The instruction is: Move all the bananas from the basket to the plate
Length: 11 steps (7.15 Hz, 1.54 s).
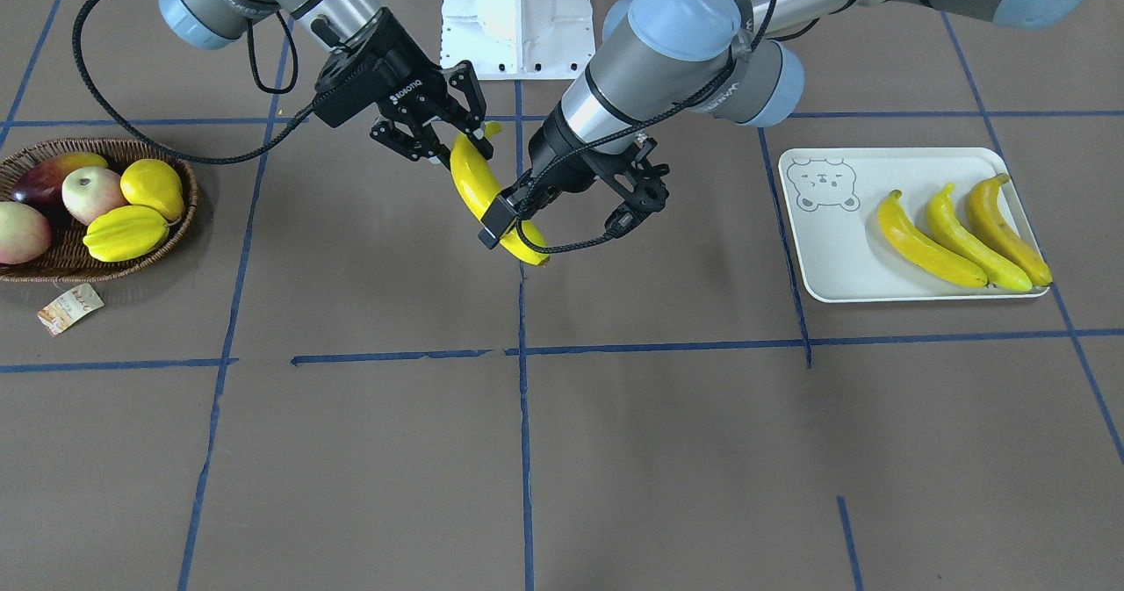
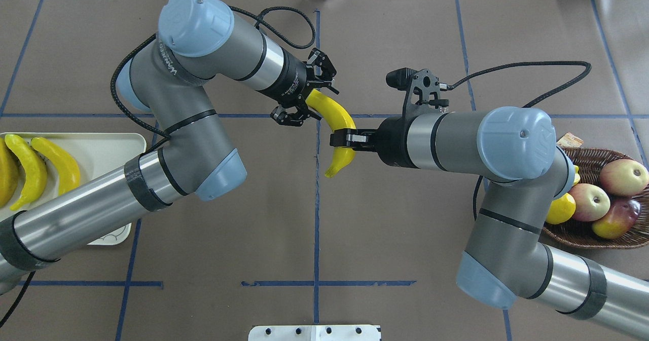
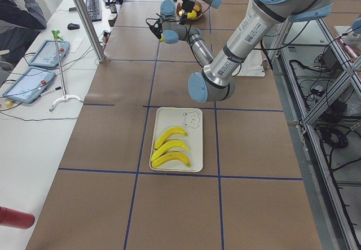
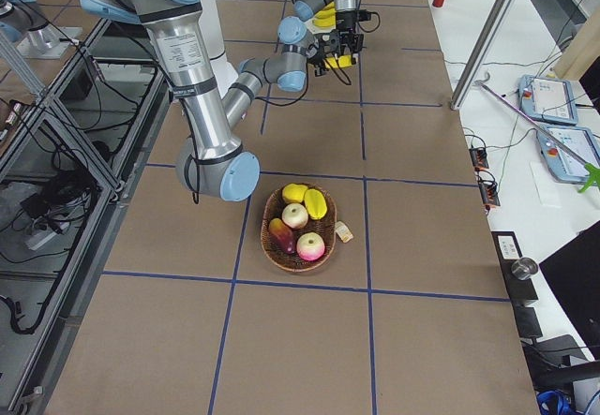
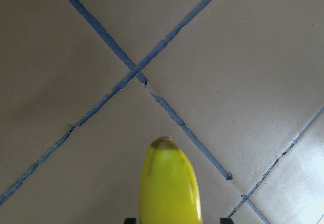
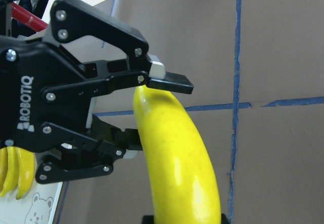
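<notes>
Finds one banana (image 2: 337,118) held in the air over the middle of the worktop (image 1: 615,450), between the two arms. Notes the right tool (image 2: 347,139) clamped tight near the banana's stem end, fingers pressed to both sides. Notes the left tool (image 2: 307,95) spread wide, jaws set either side of the banana's far end but not closed on it, gripping nothing. Records three other bananas (image 1: 953,240) lying side by side on the white plate (image 1: 825,257), at the end of the worktop on the robot's left, well apart from the printed bear face (image 1: 821,184) in the plate's corner. Records at the opposite end the basket (image 1: 88,262), holding a starfruit (image 1: 126,232), a lemon (image 1: 152,187), an apple (image 1: 92,194) and two more reddish fruits (image 1: 19,233). Sees a paper tag (image 1: 70,307) lying on the worktop just beside the basket's rim.
</notes>
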Motion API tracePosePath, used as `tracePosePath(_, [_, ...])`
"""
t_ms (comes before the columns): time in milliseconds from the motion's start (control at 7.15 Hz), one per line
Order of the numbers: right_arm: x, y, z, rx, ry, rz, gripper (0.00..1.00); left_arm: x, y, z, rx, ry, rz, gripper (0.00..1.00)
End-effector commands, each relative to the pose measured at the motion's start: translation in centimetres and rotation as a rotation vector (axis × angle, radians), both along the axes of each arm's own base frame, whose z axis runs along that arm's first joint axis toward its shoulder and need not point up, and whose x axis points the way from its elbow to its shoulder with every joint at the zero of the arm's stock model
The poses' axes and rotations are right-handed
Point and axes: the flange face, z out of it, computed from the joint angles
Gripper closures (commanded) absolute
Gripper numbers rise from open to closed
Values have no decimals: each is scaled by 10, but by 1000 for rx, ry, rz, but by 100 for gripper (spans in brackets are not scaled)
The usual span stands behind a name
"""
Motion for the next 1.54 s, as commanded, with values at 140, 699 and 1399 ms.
tracePosePath(140, [0,0,-2,2,-4,0,96,0,0,1,-1,-1,0,84])
tracePosePath(699, [-1,-3,-10,-9,15,12,1,-4,2,6,1,-1,-1,100])
tracePosePath(1399, [45,-22,-17,-90,89,-48,1,-26,-15,59,-9,-67,-33,100])
